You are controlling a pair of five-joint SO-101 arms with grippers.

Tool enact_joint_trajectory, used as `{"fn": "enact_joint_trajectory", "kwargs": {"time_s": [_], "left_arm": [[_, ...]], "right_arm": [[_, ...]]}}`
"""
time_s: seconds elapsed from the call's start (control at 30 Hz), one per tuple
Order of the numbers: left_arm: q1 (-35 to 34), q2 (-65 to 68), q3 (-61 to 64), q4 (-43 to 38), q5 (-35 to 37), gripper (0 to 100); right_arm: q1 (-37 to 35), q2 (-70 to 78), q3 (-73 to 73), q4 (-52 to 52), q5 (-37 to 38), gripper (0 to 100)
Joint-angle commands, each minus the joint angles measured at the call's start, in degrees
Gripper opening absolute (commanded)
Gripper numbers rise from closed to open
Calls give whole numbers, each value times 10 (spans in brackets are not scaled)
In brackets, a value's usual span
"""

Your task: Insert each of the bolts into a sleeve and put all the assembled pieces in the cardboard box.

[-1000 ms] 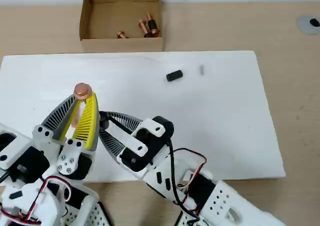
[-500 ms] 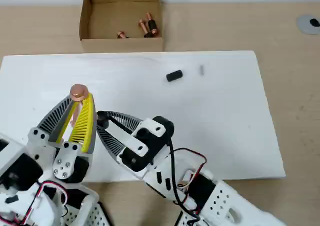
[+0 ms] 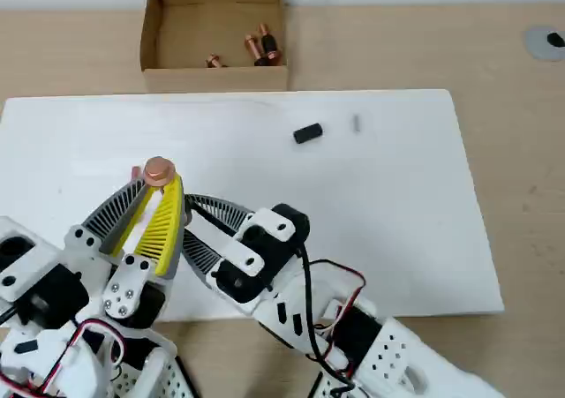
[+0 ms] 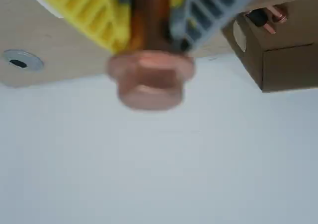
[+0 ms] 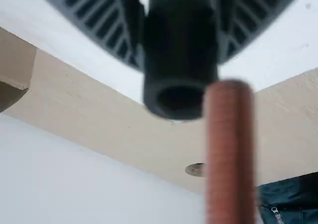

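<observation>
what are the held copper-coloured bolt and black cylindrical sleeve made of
The copper-coloured bolt looks like copper or copper-plated metal: reddish, softly shiny head. The black cylindrical sleeve is matte black, likely plastic or rubber; the look leaves it open.

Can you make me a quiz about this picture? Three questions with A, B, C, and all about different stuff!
1. What colour is the bolt in the left pincer?
A. green
B. copper
C. blue

2. What is the right pincer doing?
A. It is open and empty.
B. It is shut on a black sleeve.
C. It is shut on the bolt.

3. Where is the loose sleeve?
A. on the white mat
B. in the left pincer
C. on top of the bolt

Answers:
1 B: the bolt's round head shines copper between the yellow and grey fingers.
2 B: the right wrist view shows the black sleeve clamped between both fingers.
3 A: the high view shows it lying alone on the white mat, away from both arms.
</observation>
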Motion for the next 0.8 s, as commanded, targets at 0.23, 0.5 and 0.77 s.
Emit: {"fn": "enact_joint_trajectory", "kwargs": {"time_s": [0.23, 0.5, 0.77], "left_arm": [[4, 0, 6, -27, -45, 3], [-25, 0, 69, -117, -43, 3], [-25, 0, 80, -127, -45, 3]], "right_arm": [[-5, -10, -41, -16, -4, 9], [-5, -14, -41, -16, -4, 9], [-4, -14, -41, -15, -3, 9]]}}
